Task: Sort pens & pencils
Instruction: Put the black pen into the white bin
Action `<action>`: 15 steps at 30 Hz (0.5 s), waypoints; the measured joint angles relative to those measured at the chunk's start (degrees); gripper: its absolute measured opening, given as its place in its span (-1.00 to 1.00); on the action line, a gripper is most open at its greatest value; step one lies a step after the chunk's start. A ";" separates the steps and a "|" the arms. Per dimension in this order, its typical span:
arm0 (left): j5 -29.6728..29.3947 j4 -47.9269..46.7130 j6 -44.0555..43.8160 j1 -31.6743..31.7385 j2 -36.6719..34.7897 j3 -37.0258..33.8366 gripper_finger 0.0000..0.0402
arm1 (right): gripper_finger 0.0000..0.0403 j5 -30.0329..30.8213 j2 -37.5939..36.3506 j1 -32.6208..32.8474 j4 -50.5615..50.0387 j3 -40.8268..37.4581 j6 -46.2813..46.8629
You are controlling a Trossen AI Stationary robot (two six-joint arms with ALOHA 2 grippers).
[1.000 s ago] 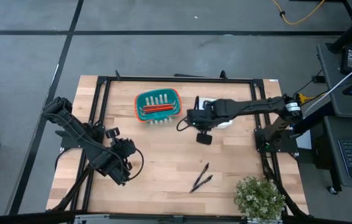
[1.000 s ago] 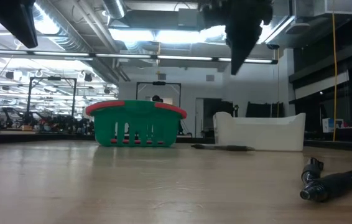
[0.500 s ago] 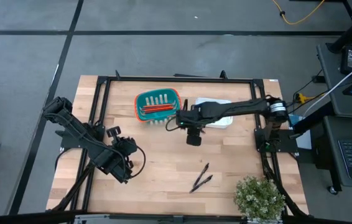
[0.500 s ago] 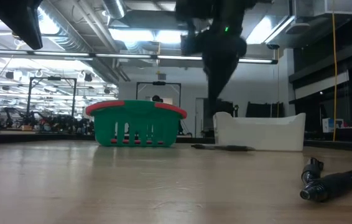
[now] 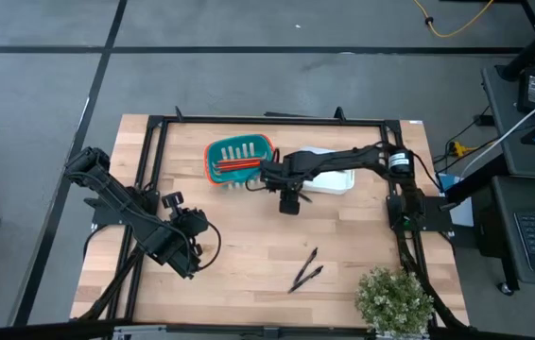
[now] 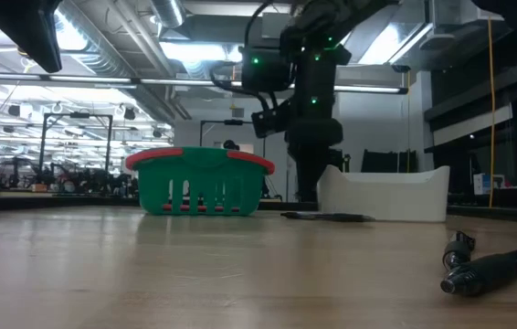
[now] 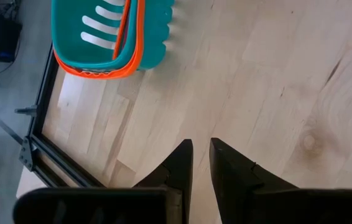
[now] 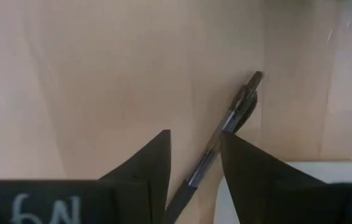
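One black pen (image 8: 227, 127) lies flat on the wood beside the white tray (image 5: 336, 181); in the low view this pen (image 6: 324, 217) shows in front of the tray. My right gripper (image 8: 193, 155) points down over it, open, one finger on either side of the pen's lower part without touching it. In the high view my right gripper (image 5: 277, 179) hides part of this pen. Two more pens (image 5: 305, 269) lie crossed near the table's front. Red-orange pencils (image 5: 237, 165) lie in the teal basket (image 5: 239, 151). My left gripper (image 7: 201, 152) waits at the near left, its fingers a narrow gap apart with nothing between them.
A potted plant (image 5: 395, 300) stands at the table's near right corner. A black frame (image 5: 154, 189) runs around the table's edges. Bare wood lies between the basket and the two front pens. One of those front pens (image 6: 491, 270) shows large in the low view.
My right gripper has moved toward the table's left edge, from over the white tray to its left side, and has come down close to the table over the pen there. Nothing else has moved.
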 joint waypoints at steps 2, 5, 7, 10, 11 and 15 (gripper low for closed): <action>0.00 -0.01 0.00 0.00 0.00 0.00 -0.75 | -0.31 -1.06 0.12 -0.71 0.46 0.00 0.02; 0.00 0.00 0.00 -0.01 0.00 0.00 -0.75 | -0.31 -1.52 0.12 -1.39 0.94 0.00 0.10; 0.00 0.00 0.00 0.01 0.00 0.00 -0.75 | -0.31 -2.72 0.12 -1.73 1.07 0.00 0.24; 0.00 -0.01 0.00 0.01 0.00 0.00 -0.75 | -0.31 -4.19 0.12 -1.77 2.34 0.00 0.28; 0.00 -0.01 -0.01 0.00 0.00 0.00 -0.75 | -0.31 -4.23 0.12 -1.77 2.51 0.00 0.29; 0.00 0.00 0.00 -0.01 0.00 0.00 -0.75 | -0.31 -4.42 0.12 -2.14 2.87 0.00 0.39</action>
